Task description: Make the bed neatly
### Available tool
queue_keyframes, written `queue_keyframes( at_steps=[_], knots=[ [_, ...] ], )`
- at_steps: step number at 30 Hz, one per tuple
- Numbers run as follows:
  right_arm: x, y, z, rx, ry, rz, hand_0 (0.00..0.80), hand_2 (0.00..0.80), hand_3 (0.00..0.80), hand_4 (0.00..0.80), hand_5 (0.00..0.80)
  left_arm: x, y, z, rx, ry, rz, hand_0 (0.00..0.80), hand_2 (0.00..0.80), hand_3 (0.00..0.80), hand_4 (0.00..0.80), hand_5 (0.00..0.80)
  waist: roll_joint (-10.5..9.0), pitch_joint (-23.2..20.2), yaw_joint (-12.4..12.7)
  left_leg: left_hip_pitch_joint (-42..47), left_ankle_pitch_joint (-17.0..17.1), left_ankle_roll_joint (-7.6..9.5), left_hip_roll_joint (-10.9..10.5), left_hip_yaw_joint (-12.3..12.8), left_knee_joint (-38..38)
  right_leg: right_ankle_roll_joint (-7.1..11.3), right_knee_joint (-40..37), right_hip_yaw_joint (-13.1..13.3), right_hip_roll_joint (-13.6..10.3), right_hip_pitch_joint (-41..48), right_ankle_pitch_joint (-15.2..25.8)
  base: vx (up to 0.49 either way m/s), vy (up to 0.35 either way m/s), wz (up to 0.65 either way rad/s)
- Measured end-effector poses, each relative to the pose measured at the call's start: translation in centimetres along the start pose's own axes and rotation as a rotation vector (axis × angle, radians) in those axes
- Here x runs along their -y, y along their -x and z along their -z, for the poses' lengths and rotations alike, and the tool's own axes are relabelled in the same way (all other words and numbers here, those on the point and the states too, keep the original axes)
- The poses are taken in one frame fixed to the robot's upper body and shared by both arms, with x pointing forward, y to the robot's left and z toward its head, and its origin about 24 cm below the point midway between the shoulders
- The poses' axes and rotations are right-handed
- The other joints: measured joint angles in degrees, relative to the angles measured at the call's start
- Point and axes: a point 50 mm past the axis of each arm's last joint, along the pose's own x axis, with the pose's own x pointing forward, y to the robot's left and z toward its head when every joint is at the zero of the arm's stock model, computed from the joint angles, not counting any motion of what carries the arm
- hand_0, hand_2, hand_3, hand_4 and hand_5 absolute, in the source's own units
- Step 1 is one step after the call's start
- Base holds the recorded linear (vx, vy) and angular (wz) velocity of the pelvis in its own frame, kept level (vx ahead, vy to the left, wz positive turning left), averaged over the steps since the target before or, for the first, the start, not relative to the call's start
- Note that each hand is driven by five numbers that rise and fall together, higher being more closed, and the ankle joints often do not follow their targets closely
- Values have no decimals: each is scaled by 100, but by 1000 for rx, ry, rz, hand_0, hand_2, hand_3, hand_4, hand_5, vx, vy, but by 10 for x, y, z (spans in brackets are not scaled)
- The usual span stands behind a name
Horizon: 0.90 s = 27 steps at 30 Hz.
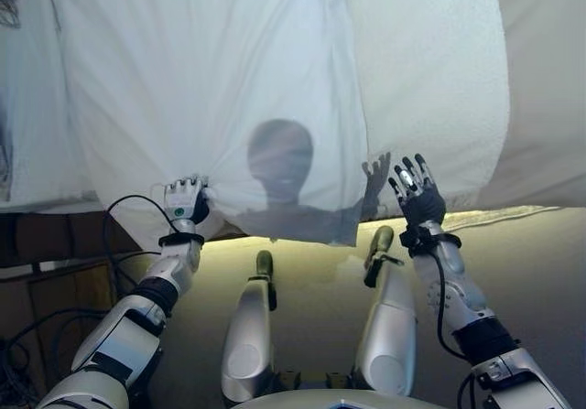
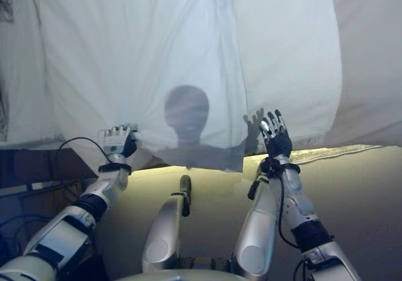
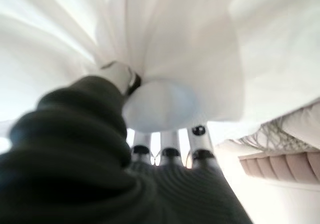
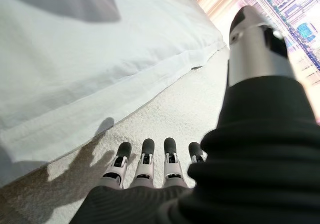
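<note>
Fingers (image 3: 170, 151) of left hand (image 1: 186, 200) bunched white sheet (image 1: 211, 89) at 8 o'clock, right hand (image 1: 417, 189) at 4 o'clock spread wide, holding nothing, beside bed (image 1: 439, 89) edge

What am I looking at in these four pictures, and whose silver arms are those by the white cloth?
The arms belong to a humanoid robot making a bed. The two wide pictures come from the two eyes of a camera on its head, looking down, so they show nearly the same scene. The two close-ups come from cameras on its wrists. A white sheet covers the bed and hangs over its near edge. The left hand has its fingers curled round a bunch of that sheet; its wrist view shows the cloth gathered at the fingers. The right hand is raised by the sheet's edge with straight fingers and holds nothing. Below the edge is the pale floor.
</note>
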Motion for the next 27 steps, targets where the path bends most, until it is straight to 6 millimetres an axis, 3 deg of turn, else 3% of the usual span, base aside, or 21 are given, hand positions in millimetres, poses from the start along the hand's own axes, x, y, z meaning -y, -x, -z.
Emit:
queue_keyframes(
  at_steps=[9, 10, 11, 18, 21, 27],
  knots=[
    [13, 2, -1, -6, 14, 40, 0, 0, 0, 0, 0, 2, 2, -4, 11, 73, 7, 800, 800, 800, 800, 800, 150, -95, -12, -215, 32, -53, 44, -25, 16, 30, -30, -49, 17, -158, -34, -59, -49, 2],
    [13, 2, -1, -9, 9, 41, 0, 0, 0, 0, 0, 2, 1, -6, 11, 86, -4, 536, 536, 536, 536, 536, 150, -95, -6, -269, 45, -66, 58, -41, 24, 14, -29, -79, 29, -192, -28, -56, -117, 8],
    [12, 3, 0, -10, 5, 41, 0, 0, 0, 0, 0, 2, 1, -8, 13, 100, -14, 0, 0, 0, 0, 0, 147, -94, -1, -314, 57, -80, 83, -45, 22, -18, 3, -92, 53, -226, -8, -54, -118, 4],
    [9, 2, 0, 21, -20, 37, 0, 0, 0, 0, 0, 27, 23, -24, 4, 191, 71, 0, 0, 0, 0, 0, 18, -16, 10, -345, 61, -88, 143, -91, 10, -38, -20, -154, 118, -199, -21, -17, -70, 2],
    [4, 3, 6, 13, -54, 37, 0, 0, 0, 0, 0, 34, 33, -19, -27, 214, 102, 0, 0, 0, 0, 0, -140, 70, 12, -345, 63, -92, 156, -132, 31, -48, -29, -175, 133, -158, -15, 27, -7, 4],
    [3, 3, 15, -6, -74, 29, 0, 0, 0, 0, 0, 42, 45, 2, -173, 263, 143, 0, 0, 0, 0, 0, -181, 87, 49, -293, 47, -63, 160, -187, 54, -9, -147, -240, 135, 2, -16, 62, 75, 3]
  ],
)
